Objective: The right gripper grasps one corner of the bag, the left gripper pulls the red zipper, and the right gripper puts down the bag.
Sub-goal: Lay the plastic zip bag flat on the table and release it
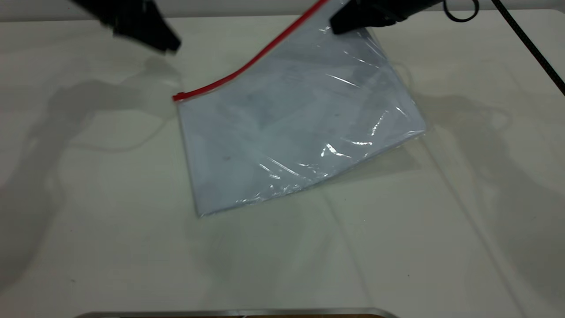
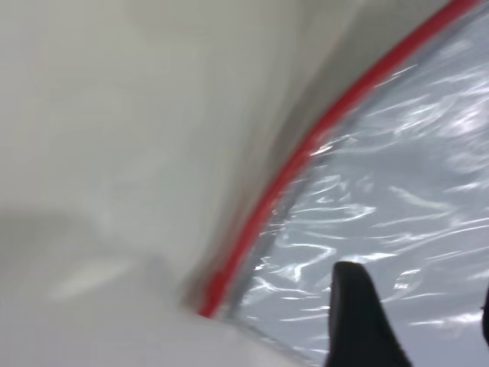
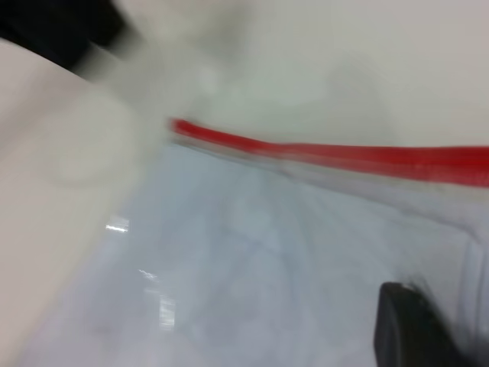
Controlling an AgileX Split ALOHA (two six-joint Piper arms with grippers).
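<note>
Left hand (image 1: 170,44) hangs above the white worktop (image 1: 88,221), apart from the bag; it is fairly wide open. To its right the bag (image 1: 300,132) slopes, its lower edge on the worktop, the red zipper (image 1: 247,66) climbing rightward. At far right, the right hand (image 1: 337,27) holds the raised corner of the bag (image 1: 326,6).

Clear bag (image 1: 291,132) (white paper inside), bright red zipper (image 1: 247,66) edge; black tools; off-white table (image 1: 88,221).
</note>
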